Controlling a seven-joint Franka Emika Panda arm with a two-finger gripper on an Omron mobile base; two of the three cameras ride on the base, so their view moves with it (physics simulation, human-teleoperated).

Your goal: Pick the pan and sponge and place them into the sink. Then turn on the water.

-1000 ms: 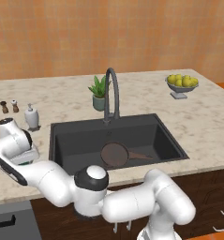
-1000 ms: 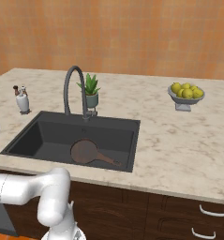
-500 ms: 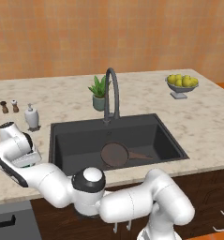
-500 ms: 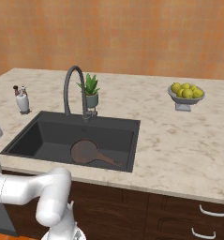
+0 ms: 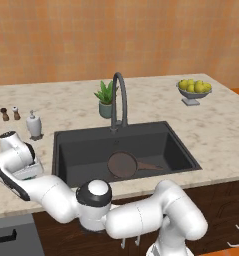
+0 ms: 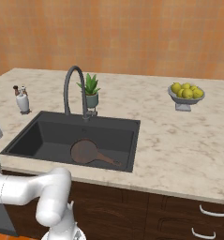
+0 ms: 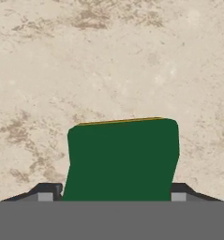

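The sponge (image 7: 123,159), green on top with a thin yellow edge at its far side, lies on the beige stone counter in the hand view. My gripper (image 7: 115,192) is straight over it, and its dark fingertips (image 7: 48,190) press against the sponge's two sides. In the left base view my wrist (image 5: 18,157) hangs over the counter left of the sink (image 5: 81,150). The dark brown pan (image 5: 122,165) lies on the sink floor with its handle pointing right, and shows again as the pan (image 6: 84,152) in the sink (image 6: 43,136). No water runs from the faucet (image 5: 119,95).
A white soap dispenser (image 5: 34,125) and two small shakers (image 5: 9,114) stand behind my wrist. A potted plant (image 5: 107,100) sits by the faucet base. A bowl of yellow fruit (image 5: 193,89) stands at the far right. The counter's front edge runs just below my hand.
The arm has stayed over the counter left of the sink. The pan and everything else have not moved.
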